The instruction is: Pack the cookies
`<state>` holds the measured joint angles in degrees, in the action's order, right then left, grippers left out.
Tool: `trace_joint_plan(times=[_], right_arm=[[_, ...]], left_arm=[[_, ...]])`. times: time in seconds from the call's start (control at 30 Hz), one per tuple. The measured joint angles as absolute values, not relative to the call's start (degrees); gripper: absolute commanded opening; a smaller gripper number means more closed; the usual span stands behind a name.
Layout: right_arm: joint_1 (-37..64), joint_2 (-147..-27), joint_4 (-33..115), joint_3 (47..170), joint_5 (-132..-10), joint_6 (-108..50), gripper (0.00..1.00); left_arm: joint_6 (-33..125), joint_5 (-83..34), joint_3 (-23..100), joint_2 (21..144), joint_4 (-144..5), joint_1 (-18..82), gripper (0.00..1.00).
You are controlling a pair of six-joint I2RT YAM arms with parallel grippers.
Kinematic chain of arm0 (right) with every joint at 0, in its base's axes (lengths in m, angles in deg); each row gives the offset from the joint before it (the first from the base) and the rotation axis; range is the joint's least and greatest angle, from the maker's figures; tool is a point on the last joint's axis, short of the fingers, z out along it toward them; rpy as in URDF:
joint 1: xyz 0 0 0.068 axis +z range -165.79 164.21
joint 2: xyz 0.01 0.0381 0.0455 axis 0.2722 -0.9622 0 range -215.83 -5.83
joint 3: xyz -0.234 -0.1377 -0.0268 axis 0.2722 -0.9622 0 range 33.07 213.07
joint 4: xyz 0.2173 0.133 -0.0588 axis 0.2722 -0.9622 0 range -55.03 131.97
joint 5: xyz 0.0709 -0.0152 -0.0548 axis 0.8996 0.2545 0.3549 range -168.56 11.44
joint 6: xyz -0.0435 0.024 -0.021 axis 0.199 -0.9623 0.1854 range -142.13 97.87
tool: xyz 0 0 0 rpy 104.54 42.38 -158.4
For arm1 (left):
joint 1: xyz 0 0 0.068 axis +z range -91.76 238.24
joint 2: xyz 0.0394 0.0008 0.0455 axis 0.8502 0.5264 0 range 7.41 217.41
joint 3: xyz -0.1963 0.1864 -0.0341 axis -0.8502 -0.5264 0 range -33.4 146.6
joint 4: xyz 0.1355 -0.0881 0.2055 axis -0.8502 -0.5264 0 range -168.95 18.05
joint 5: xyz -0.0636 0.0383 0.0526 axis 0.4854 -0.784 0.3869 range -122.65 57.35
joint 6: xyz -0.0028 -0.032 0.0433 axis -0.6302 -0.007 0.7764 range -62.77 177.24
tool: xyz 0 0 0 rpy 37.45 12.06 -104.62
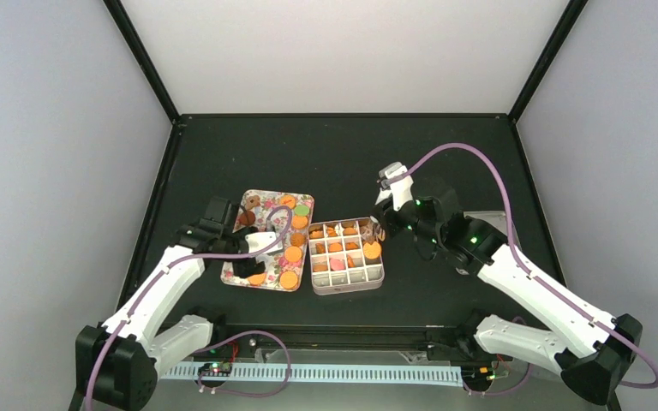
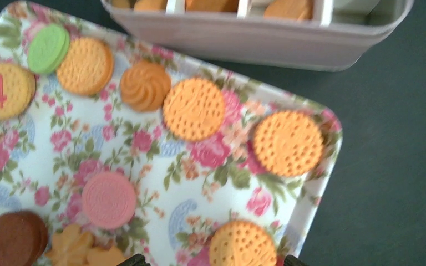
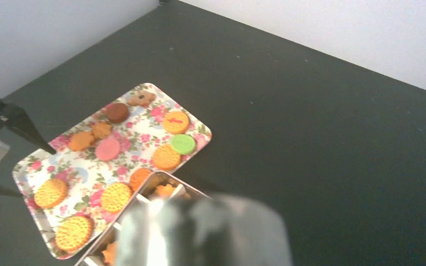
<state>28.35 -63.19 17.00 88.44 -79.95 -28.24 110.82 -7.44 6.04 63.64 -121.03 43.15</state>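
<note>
**Left jaws spread over tray; right jaws at box corner, grip not readable**

The left arm point(image 1: 167, 287) is reached in from the near left, with its jaws held low over the near end of the tray point(image 2: 161, 183). In the left wrist view the fingertips point(image 2: 135, 259) are seen spread wide at the bottom edge. One orange cookie point(image 2: 242, 244) is seen lying flat on the tray between them, with a clear gap on its left side. Nothing is pinched.

The tray is set on the dark counter point(image 1: 343, 154). Most of the cookies point(image 2: 194, 108) are spread over it in a single layer. Orange rounds are lined along the side nearest the box, with a green one point(image 2: 48, 48) at the far end of that line. A pink one point(image 2: 109, 199), a brown one point(image 2: 14, 238) and some flower-shaped pieces are seen on the other side.

Just right of the tray a divided box point(image 1: 347, 284) is placed. Whether the two touch cannot be told. Smaller orange pieces are held in its far compartments, and a larger orange round point(image 1: 372, 250) is seen at its right edge.

The right arm point(image 1: 523, 282) is stretched in from the near right, with its jaws over the box's far right corner. In the right wrist view they are shown only as a grey blur. They are partly open, but whether they are pinching something cannot be told.
</note>
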Motion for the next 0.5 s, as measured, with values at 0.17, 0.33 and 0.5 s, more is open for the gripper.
trace_joint_plan(times=[0.17, 0.33, 0.5], right_arm=[[27.12, -63.94, 16.37, 87.26, -81.67, -29.55, 0.30], [26.79, -63.83, 15.84, 86.70, -81.72, -30.41, 0.30], [26.62, -62.52, 15.78, 86.59, -81.74, -31.30, 0.30]], left_arm=[[113.83, -13.89, 2.17, 61.59, -119.65, 46.36, 0.65], [120.89, -14.72, 1.89, 60.45, -120.63, 60.33, 0.63], [130.07, -14.76, 4.86, 65.94, -121.81, 77.42, 0.58]])
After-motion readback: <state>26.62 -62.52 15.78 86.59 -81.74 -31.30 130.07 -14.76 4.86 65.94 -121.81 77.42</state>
